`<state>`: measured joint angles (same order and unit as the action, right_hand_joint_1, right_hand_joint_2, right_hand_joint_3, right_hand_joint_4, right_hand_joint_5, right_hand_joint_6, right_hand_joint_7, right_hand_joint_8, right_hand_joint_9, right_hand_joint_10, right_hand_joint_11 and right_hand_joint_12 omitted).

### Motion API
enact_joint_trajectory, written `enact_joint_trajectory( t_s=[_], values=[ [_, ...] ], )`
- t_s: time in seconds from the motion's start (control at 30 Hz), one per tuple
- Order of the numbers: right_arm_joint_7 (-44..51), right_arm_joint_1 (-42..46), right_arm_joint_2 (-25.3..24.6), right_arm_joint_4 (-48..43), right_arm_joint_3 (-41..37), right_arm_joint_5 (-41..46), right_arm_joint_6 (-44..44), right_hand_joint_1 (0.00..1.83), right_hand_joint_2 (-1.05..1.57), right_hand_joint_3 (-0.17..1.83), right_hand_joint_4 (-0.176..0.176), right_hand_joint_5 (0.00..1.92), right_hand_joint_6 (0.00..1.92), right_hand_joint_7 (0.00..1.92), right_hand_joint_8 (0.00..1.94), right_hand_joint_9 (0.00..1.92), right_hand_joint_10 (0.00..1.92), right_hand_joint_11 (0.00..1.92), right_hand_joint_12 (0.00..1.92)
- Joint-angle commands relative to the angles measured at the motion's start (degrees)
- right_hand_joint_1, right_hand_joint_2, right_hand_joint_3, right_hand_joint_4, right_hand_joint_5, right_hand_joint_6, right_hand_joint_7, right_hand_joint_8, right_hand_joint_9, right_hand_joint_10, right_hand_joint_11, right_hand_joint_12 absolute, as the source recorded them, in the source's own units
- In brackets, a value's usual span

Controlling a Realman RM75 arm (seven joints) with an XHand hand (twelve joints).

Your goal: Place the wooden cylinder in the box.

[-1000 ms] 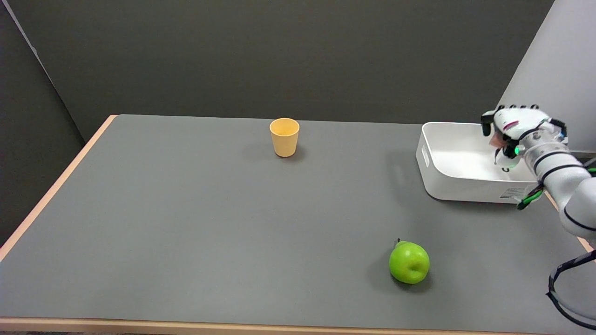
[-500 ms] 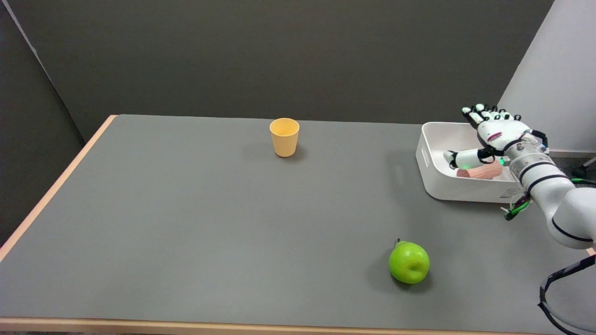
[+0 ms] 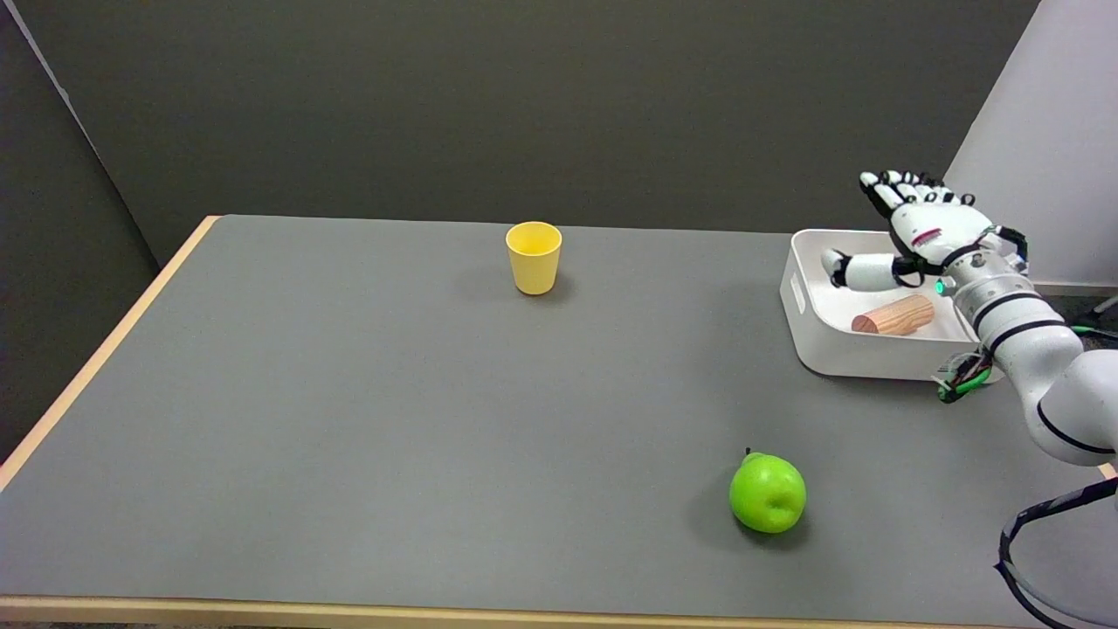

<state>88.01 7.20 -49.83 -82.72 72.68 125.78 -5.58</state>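
- Grey counter [image 3: 393,419] with pale wooden edging, cut off by the picture at left, bottom and right; far right corner hidden behind the white box [image 3: 808,336] and the arm.
- White right arm [image 3: 1048,376] reaching in from the lower right, lower part cut off by the picture's edge; black cable looping below it, green wiring at the wrist.
- Box near the counter's far right edge, its right end hidden behind the wrist and forearm; small label on the near wall by the right corner, print too small to read.
- Robot hand [image 3: 926,236] raised above the box, holding nothing, fingers stretched up and apart, thumb pointing left over the box's inside; small red mark on its back, not legible; green light at the wrist.
- Green apple [image 3: 768,493] near the front of the counter, well apart from the box.
- Wooden cylinder [image 3: 895,315] lying on its side inside the box, below the thumb, clear of the fingers.
- Yellow cup [image 3: 534,257] upright toward the far side, well apart from the rest.
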Motion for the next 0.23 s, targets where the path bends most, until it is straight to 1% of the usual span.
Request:
enact_joint_trajectory(
  t_s=[0.03, 0.07, 0.1, 0.13, 0.23],
  values=[
    [-2.4, 0.7, -7.6, -13.3, -3.4, 21.8, 26.0, 0.14, 0.67, 0.87, 0.03, 0.0, 0.0, 0.0, 0.0, 0.0, 0.03, 0.0, 0.79],
    [-2.4, 0.6, -7.5, -14.6, -1.5, 21.8, 26.4, 0.12, 0.64, 0.93, 0.029, 0.0, 0.0, 0.0, 0.0, 0.0, 0.08, 0.0, 0.8],
    [-2.3, 0.5, -7.3, -15.9, 0.3, 21.7, 26.4, 0.1, 0.64, 0.95, 0.029, 0.0, 0.06, 0.0, 0.04, 0.0, 0.18, 0.0, 0.86],
    [-2.2, 0.3, -7.0, -17.1, 3.2, 21.5, 26.2, 0.07, 0.66, 0.96, 0.031, 0.0, 0.16, 0.0, 0.1, 0.0, 0.34, 0.0, 0.94],
    [-2.2, -1.5, -5.6, -18.9, 12.6, 21.7, 26.3, 0.06, 0.66, 0.99, 0.036, 0.09, 0.3, 0.11, 0.15, 0.07, 0.54, 0.03, 1.06]
  ],
)
